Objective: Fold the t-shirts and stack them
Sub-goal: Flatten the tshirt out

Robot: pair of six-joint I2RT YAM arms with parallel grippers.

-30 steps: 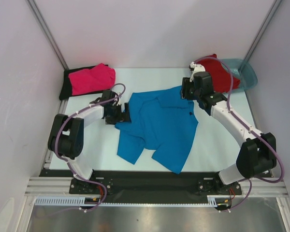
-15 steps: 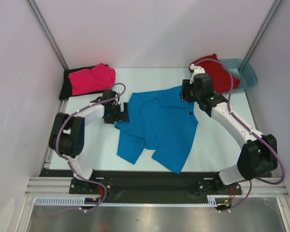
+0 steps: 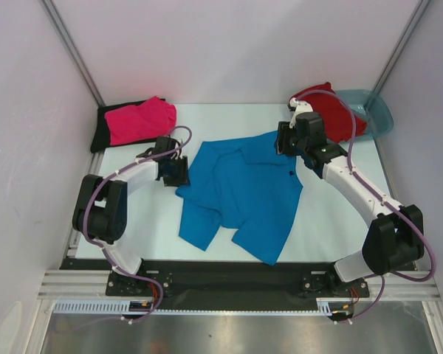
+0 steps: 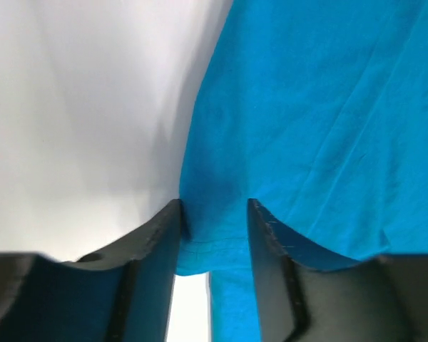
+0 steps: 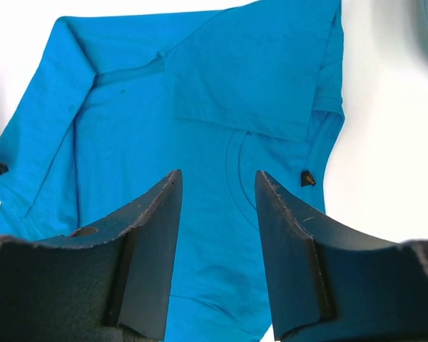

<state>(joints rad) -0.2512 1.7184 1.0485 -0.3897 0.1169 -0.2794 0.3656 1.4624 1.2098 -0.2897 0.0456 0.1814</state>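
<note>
A bright blue t-shirt (image 3: 240,192) lies loosely spread in the middle of the table, partly folded over itself. My left gripper (image 3: 181,173) is at its left edge. In the left wrist view the jaws (image 4: 214,206) stand apart with the shirt's hem (image 4: 210,246) bunched between them. My right gripper (image 3: 283,139) is over the shirt's far right corner, near the collar. Its jaws (image 5: 215,178) are open with the blue cloth (image 5: 200,92) beneath them. A hot pink t-shirt (image 3: 140,120) lies on a black one (image 3: 102,134) at the far left. A red t-shirt (image 3: 332,107) spills from the tub.
A translucent teal tub (image 3: 378,112) stands in the far right corner, holding the red shirt. White walls and metal posts close in the table on three sides. A black rail with the arm bases runs along the near edge.
My left gripper's jaws have narrowed from wide open around the blue shirt's left edge. The right arm has barely moved.
</note>
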